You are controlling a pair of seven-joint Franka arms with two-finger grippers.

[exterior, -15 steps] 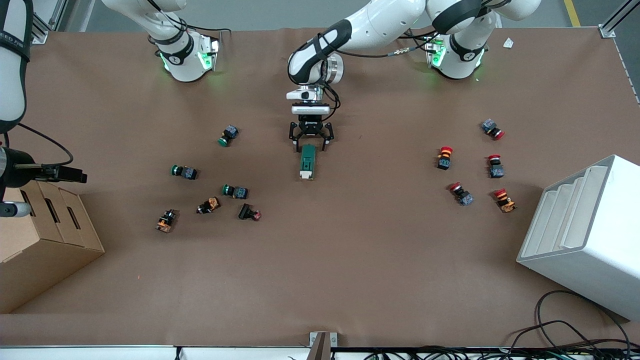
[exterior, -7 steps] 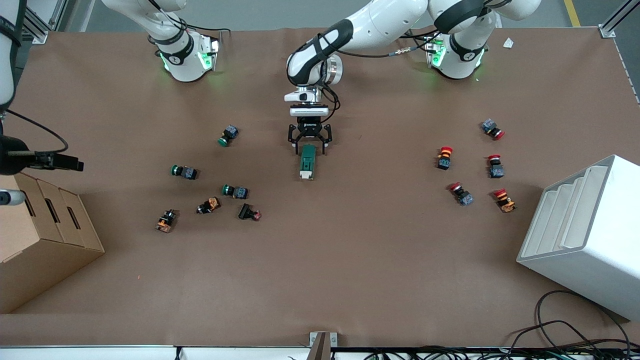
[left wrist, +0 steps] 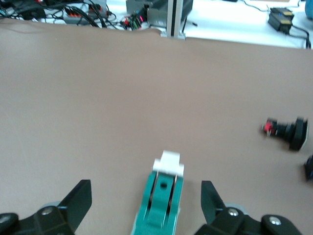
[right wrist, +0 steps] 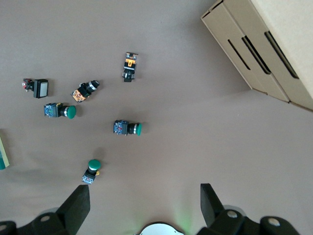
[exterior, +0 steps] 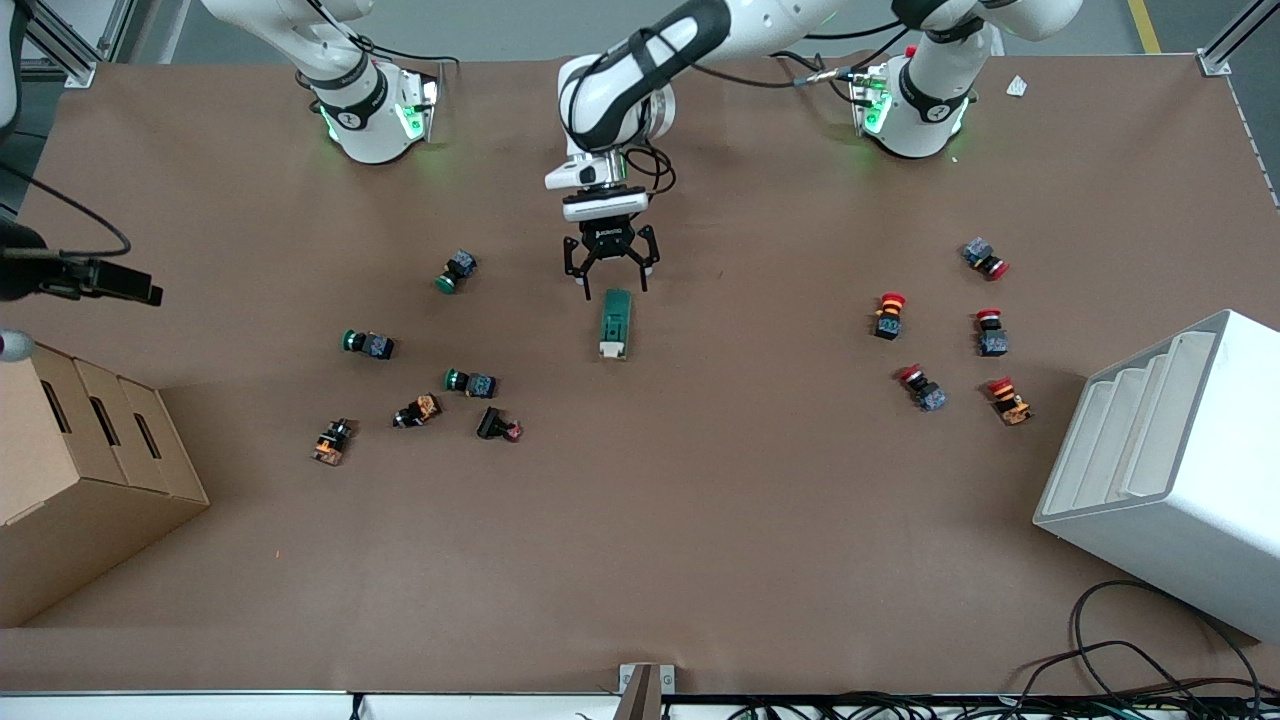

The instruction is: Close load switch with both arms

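The elongated dark-green load switch with a cream lever end [exterior: 614, 324] is seen lying flat mid-table, untouched. The left arm's black two-finger gripper [exterior: 609, 279] is held spread wide just above the switch's green end. The right arm's black gripper [right wrist: 142, 205] is held open, high over the green-capped push buttons [right wrist: 128, 128].

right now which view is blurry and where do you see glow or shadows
Left wrist view: fairly clear, the load switch and the left gripper fingers distinct. Front view: sharp, with green glow at both arm bases and a faint shadow beside the cardboard box. Right wrist view: crisp, evenly lit, green-capped push buttons casting only small shadows.
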